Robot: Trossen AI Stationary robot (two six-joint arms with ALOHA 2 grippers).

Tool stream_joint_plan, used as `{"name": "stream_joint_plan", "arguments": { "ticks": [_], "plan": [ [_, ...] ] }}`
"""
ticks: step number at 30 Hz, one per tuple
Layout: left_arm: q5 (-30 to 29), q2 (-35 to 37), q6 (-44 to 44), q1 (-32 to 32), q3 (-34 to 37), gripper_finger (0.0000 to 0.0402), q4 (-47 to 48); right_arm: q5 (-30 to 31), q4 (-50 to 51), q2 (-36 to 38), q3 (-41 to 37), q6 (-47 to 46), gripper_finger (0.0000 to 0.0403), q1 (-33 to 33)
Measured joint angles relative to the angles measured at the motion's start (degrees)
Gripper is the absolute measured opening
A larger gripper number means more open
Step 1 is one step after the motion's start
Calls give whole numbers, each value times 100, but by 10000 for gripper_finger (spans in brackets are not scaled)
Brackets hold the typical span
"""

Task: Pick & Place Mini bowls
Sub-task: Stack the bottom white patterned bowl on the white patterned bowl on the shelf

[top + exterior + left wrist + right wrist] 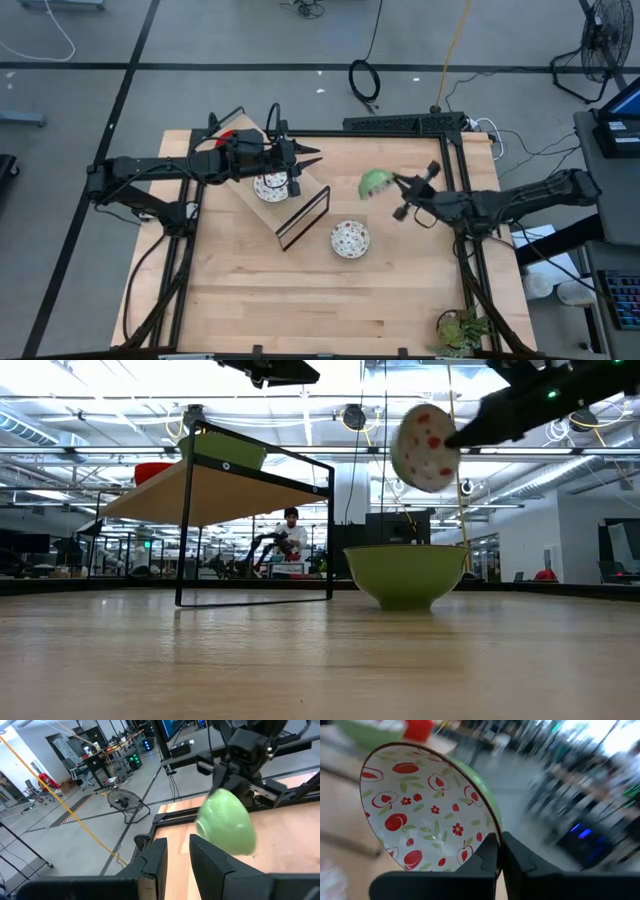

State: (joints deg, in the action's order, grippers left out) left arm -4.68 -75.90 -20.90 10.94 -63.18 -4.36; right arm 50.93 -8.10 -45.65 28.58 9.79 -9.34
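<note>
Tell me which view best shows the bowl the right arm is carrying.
The right wrist view: the carried bowl fills it, patterned inside visible, rim between the jaws. High view shows mostly its green outside, low view a small tilted disc, left wrist view its green back.

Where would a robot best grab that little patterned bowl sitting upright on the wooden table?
Probably by its rim: the small green-sided bowl with the white, red-patterned inside stands upright and open on the table, so coming from above, one finger inside and one outside, suits its thin wall. The right gripper holds its bowl likewise.
</note>
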Motion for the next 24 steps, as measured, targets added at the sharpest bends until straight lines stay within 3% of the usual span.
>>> {"name": "stream_joint_plan", "arguments": {
  "ticks": [7, 11, 15, 19, 24],
  "plan": [
    [-610, -5, -20, 22, 0, 88, -354, 5, -5596, -759, -1293, 2791, 0, 848],
    [-429, -146, 42, 41, -4, 89, -499, -403, -7727, -1316, -1711, 3040, 0, 1270],
    [-254, -631, 32, 44, -5, 89, -1059, -1065, -8145, -1811, -1685, 2902, 0, 1627],
    [-857, -1158, -297, 46, -2, 89, -2028, -1643, -8158, -2179, -1436, 2843, 0, 1856],
    [-1191, -1437, -566, 44, 0, 95, -2062, -2071, -8167, -2359, -1183, 2761, 0, 2139]
  ]
}}
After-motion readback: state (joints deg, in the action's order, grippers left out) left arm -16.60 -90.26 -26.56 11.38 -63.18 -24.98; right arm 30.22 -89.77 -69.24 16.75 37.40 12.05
